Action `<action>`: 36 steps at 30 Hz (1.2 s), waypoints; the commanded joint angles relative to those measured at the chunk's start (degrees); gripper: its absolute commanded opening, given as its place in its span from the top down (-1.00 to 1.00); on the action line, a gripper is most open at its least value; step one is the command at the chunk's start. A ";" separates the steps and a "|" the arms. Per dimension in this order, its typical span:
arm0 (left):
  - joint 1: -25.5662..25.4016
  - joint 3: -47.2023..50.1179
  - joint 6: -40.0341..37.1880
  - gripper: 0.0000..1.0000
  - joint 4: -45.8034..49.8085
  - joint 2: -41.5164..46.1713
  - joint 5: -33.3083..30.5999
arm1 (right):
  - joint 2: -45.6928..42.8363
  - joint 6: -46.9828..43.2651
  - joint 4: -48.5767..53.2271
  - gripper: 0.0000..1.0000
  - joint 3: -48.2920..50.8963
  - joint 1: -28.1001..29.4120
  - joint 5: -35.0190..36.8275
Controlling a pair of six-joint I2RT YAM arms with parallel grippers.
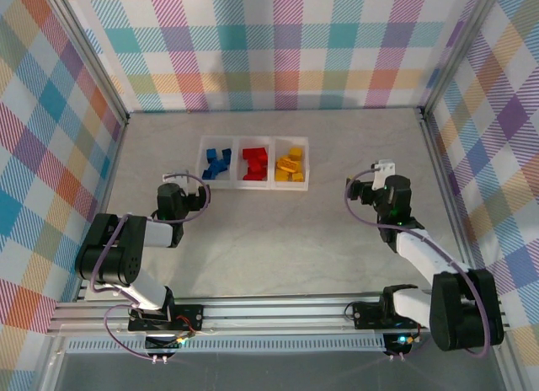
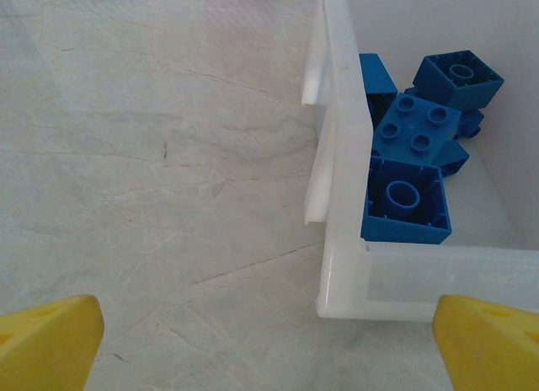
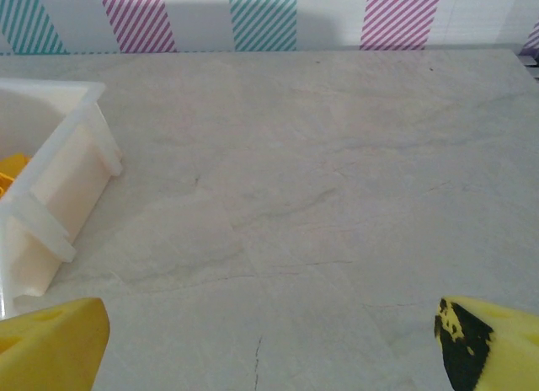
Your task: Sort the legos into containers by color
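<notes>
My jaws: both pairs apart, empty | legos (image 1: pixel 254 163) upper centre, in divided tray (image 1: pixel 273 147) | light, rigid, slick: I'd pinch flat sides.

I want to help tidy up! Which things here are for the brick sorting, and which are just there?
For the job:
- blue legos
- red legos
- yellow legos
- tray
- left end effector, open
- right end effector, open

Just there:
- table
- checkered walls
- metal rail
</notes>
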State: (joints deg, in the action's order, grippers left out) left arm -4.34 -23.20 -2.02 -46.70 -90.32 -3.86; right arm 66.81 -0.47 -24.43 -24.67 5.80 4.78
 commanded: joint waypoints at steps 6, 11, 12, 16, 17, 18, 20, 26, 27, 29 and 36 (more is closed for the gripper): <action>0.63 -0.81 -0.57 -0.99 -1.47 -0.05 1.28 | 10.10 0.45 -17.49 -0.98 3.00 -5.16 -6.43; 0.66 -0.80 -0.53 -0.99 -1.56 -0.03 1.27 | 15.03 2.15 -23.77 -0.98 4.29 -7.54 -9.72; 0.68 -0.86 -0.53 -0.99 -1.47 -0.04 1.23 | 17.06 1.78 -25.41 -0.98 4.23 -7.56 -10.53; 0.65 -0.85 -0.53 -0.99 -1.55 -0.03 1.26 | 20.21 -1.37 -26.25 -0.98 3.49 -7.58 -17.49; 0.63 -0.86 -0.57 -0.99 -1.48 -0.03 1.29 | 21.15 -1.62 -27.32 -0.97 3.27 -7.56 -18.99; 0.69 -0.87 -0.54 -0.99 -1.54 -0.04 1.29 | 20.92 -1.78 -24.96 -0.98 2.32 -7.57 -19.38; 0.65 -0.84 -0.53 -0.99 -1.55 -0.03 1.30 | 21.13 -0.80 -24.24 -0.98 1.79 -7.94 -18.63; 0.65 -0.85 -0.53 -0.99 -1.51 -0.03 1.30 | 21.26 1.26 -22.12 -0.97 0.61 -7.95 -13.04; 0.67 -0.84 -0.53 -0.99 -1.47 -0.11 1.23 | 21.22 1.26 -22.13 -0.97 0.65 -8.00 -12.89; 0.66 -0.80 -0.55 -0.99 -1.47 -0.11 1.24 | 21.24 1.17 -22.07 -0.98 0.58 -7.78 -12.62; 0.72 -0.84 -0.53 -0.99 -1.59 -0.11 1.23 | 21.00 0.91 -22.28 -0.98 0.85 -7.35 -11.90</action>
State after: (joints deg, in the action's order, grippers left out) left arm -4.34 -23.20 -2.02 -46.70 -90.32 -3.86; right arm 87.81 -0.03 -46.02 -23.07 -1.85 -7.53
